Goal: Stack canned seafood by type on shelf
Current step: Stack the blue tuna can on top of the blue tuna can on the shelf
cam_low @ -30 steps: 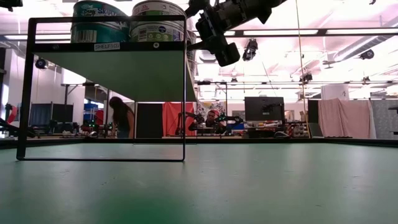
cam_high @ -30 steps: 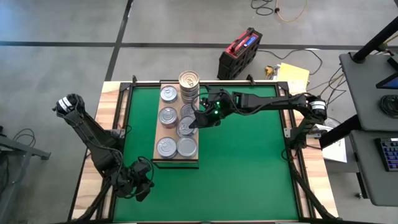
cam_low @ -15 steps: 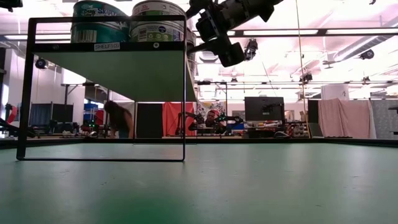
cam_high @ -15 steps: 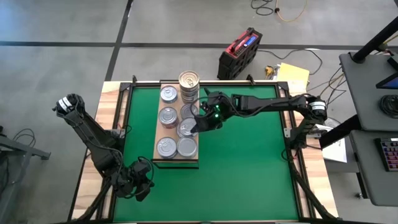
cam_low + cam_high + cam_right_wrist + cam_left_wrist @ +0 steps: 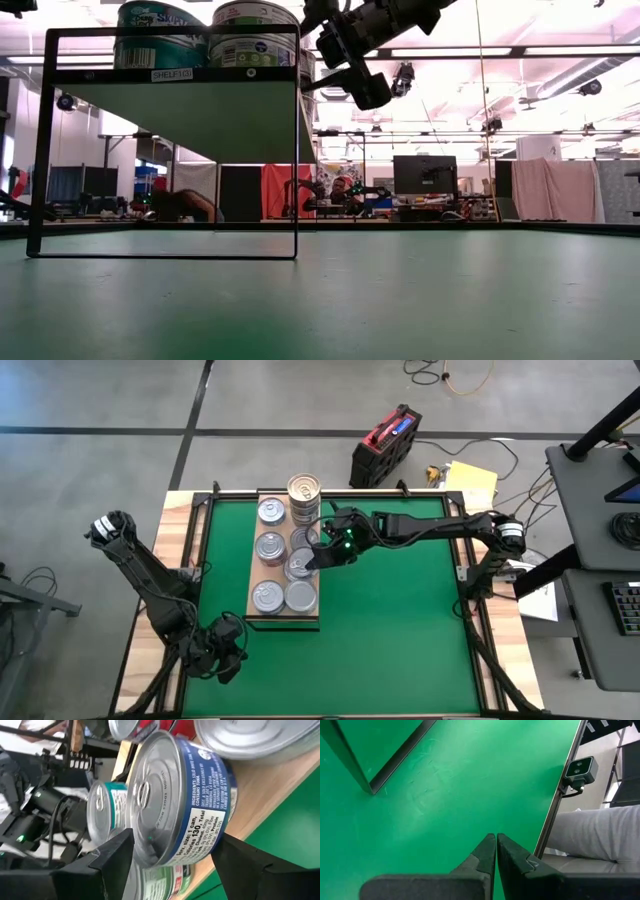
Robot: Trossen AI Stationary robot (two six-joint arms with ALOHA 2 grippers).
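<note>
The shelf (image 5: pixel 253 565) is a raised wooden board carrying several round tins, among them a tall stack (image 5: pixel 303 490) at its far end. My right gripper (image 5: pixel 316 552) reaches in slanting downward from the table's right side. It is open, with its fingers on either side of a blue-labelled tuna tin (image 5: pixel 185 795), which stands upright on top of another tin. My left gripper (image 5: pixel 495 845) is shut and hangs over the green mat near the table's near left corner (image 5: pixel 222 650), away from the tins. My right gripper has one finger (image 5: pixel 117 852) beside the tin's lid rim and the other (image 5: pixel 240 857) beside its base rim, on the tin's side nearest the wrist. I cannot tell whether either finger touches the tin.
Other tins crowd around the blue one, including a teal-labelled one (image 5: pixel 102 807) beyond it. The shelf's black frame (image 5: pixel 297 150) stands on the mat. Open green mat (image 5: pixel 400 620) lies to the shelf's right. A red and black case (image 5: pixel 385 445) sits beyond the far edge.
Only my right gripper has moved, slightly, and neither has visibly changed its opening. A person in the room behind the table has bent down.
</note>
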